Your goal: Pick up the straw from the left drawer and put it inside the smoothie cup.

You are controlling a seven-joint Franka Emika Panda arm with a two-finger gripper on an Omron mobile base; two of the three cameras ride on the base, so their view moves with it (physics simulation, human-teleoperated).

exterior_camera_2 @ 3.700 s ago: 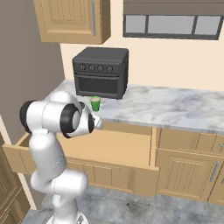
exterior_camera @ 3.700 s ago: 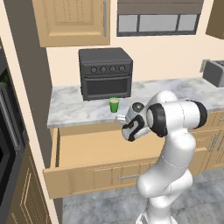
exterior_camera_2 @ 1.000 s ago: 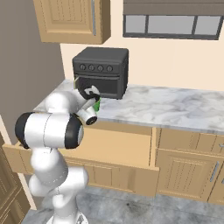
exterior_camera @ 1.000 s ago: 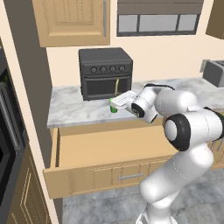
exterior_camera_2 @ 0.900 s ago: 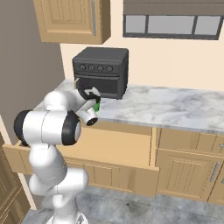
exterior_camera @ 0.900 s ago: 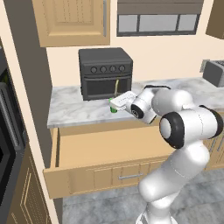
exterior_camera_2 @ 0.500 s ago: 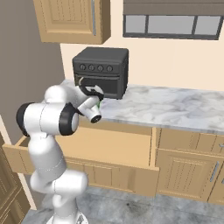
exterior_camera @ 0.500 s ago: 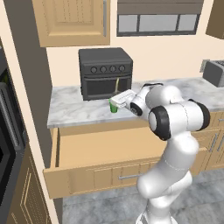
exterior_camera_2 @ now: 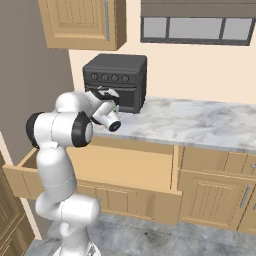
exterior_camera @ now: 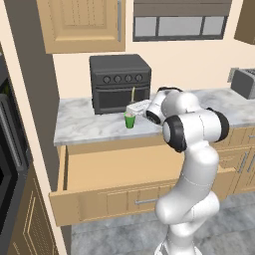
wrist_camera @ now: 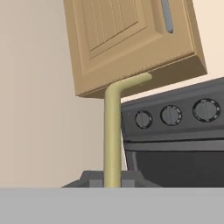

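countertop [exterior_camera: 84,127]: toaster oven [exterior_camera: 120,82] at rear against wall; smoothie cup [exterior_camera: 130,120] just before its front. gripper [exterior_camera: 133,108] directly above cup, straw [exterior_camera: 133,94] rising upright from it before the oven door. left drawer [exterior_camera: 104,172] pulled out below counter edge, beneath cup. upper cabinet [exterior_camera: 82,22] on wall above and left of oven. toaster [exterior_camera: 245,82] at far right of counter, well apart.

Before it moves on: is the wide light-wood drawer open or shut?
Open. The wide light-wood drawer is pulled out from under the marble counter, its inside showing.
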